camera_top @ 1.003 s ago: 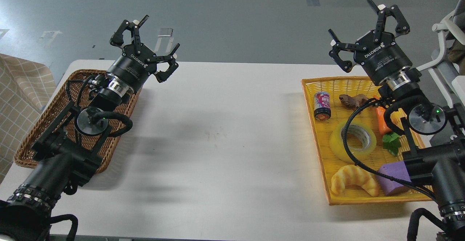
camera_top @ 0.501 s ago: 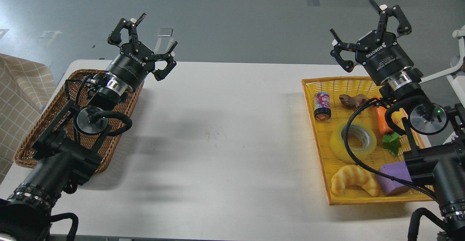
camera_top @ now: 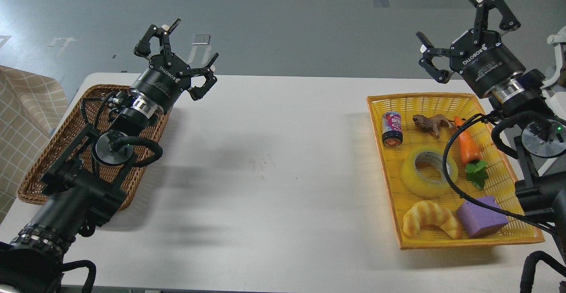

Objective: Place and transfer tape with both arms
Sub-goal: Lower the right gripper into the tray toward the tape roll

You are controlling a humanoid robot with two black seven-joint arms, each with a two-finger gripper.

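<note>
Nearest in the yellow tray [camera_top: 446,243], a croissant toy [camera_top: 431,225] is lying; just beyond it the tape [camera_top: 429,171] is sitting flat (a black cable is crossing over it). Farther back, the right gripper [camera_top: 468,28] is hanging fingers spread and empty above the tray's far corner, while the left gripper [camera_top: 179,54] is hovering splayed over the wicker basket [camera_top: 57,151]. The pick is not yet begun; the right gripper is pulling back from the tray.
</note>
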